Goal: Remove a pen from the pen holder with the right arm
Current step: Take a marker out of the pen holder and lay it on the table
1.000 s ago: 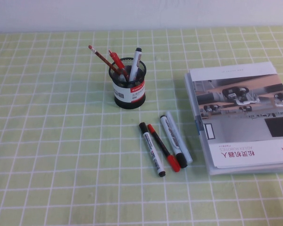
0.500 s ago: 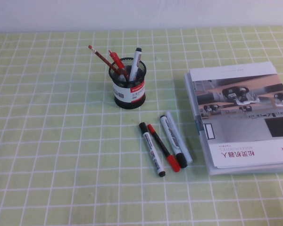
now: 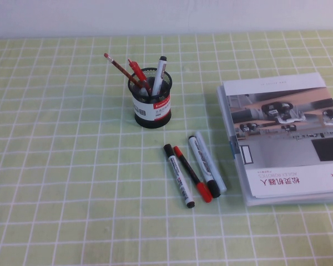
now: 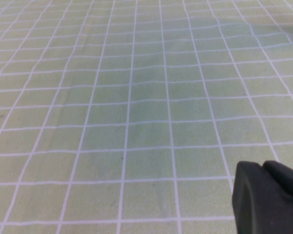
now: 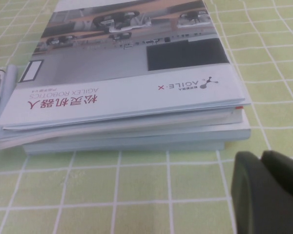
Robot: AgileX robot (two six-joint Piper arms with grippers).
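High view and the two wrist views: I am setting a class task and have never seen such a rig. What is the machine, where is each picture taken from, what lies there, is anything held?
The machine is a two-armed robot; each arm ends in a gripper. The high view looks down from a raised camera; neither arm shows there. On the green checked tablecloth stand a mesh pen holder with pens in it, markers lying beside it, and a stack of booklets to the robot's right. Each wrist view comes from a camera on that arm. The left gripper is above the tablecloth. The right gripper, shut and empty, is near the booklets.
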